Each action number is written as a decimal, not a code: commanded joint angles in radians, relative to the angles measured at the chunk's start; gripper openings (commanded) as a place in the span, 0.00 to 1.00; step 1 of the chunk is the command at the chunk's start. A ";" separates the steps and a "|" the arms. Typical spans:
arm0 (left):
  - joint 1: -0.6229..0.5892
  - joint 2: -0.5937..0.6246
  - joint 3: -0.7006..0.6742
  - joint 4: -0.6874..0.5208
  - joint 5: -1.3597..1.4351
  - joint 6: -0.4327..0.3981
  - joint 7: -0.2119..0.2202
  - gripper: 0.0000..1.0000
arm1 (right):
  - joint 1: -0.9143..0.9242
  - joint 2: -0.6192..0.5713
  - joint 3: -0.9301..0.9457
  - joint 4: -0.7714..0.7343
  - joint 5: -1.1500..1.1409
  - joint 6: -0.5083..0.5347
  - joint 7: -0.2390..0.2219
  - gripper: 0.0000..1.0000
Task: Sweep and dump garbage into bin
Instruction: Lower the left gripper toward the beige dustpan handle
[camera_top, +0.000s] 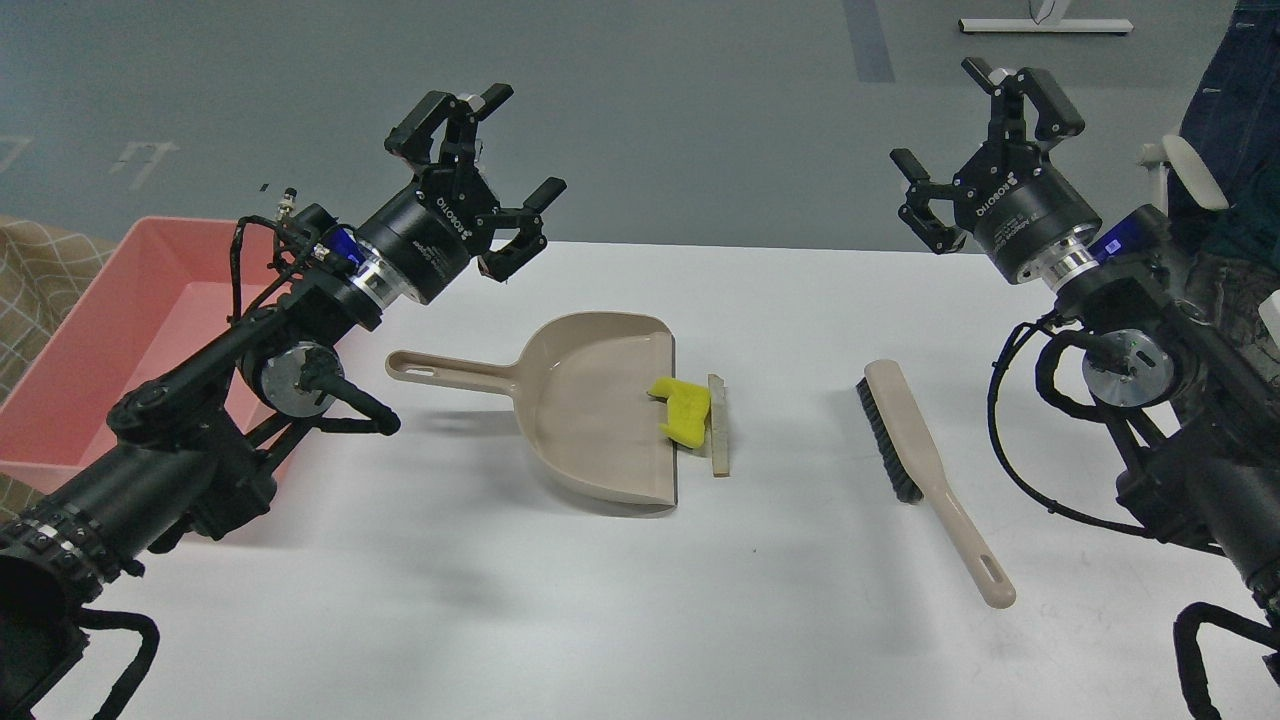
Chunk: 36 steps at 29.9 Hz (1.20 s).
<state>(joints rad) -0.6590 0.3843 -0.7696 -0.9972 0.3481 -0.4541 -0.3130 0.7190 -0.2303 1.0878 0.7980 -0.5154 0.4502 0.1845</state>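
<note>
From the head view, a white table (500, 620) fills the lower part of the scene. The left gripper (500, 170) is raised above the table's far left area, its two fingers spread wide apart with nothing between them. The right gripper (985, 130) is raised over the far right side, its fingers likewise spread wide and holding nothing. A beige dustpan (590, 410) lies flat near the middle of the table, its long handle pointing left and its open mouth facing right. A yellow sponge (682, 408) sits at the dustpan's mouth, partly on the pan's lip. Just to the right of the sponge, touching or nearly touching it, lies a thin pale strip on the table, seen edge-on along the pan's front edge. Further right, well apart from the dustpan, a beige hand brush (930, 480) with dark bristles lies on the table, handle pointing toward the near edge. The pink bin (130, 330) sits on the far left edge of the table, partly hidden behind the left arm.
</note>
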 joint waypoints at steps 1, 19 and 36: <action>-0.002 -0.007 0.001 0.002 0.003 0.000 0.000 1.00 | -0.001 -0.003 0.000 0.000 0.000 0.001 0.000 1.00; -0.068 0.011 0.024 0.066 0.012 0.045 0.023 1.00 | 0.033 -0.003 -0.039 0.015 0.006 -0.005 -0.016 1.00; -0.067 -0.019 0.007 0.052 -0.001 0.048 0.025 1.00 | 0.005 -0.012 -0.039 0.007 0.006 0.004 -0.043 1.00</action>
<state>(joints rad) -0.7321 0.3666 -0.7625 -0.9351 0.3486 -0.4129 -0.2812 0.7313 -0.2363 1.0483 0.8041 -0.5093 0.4510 0.1413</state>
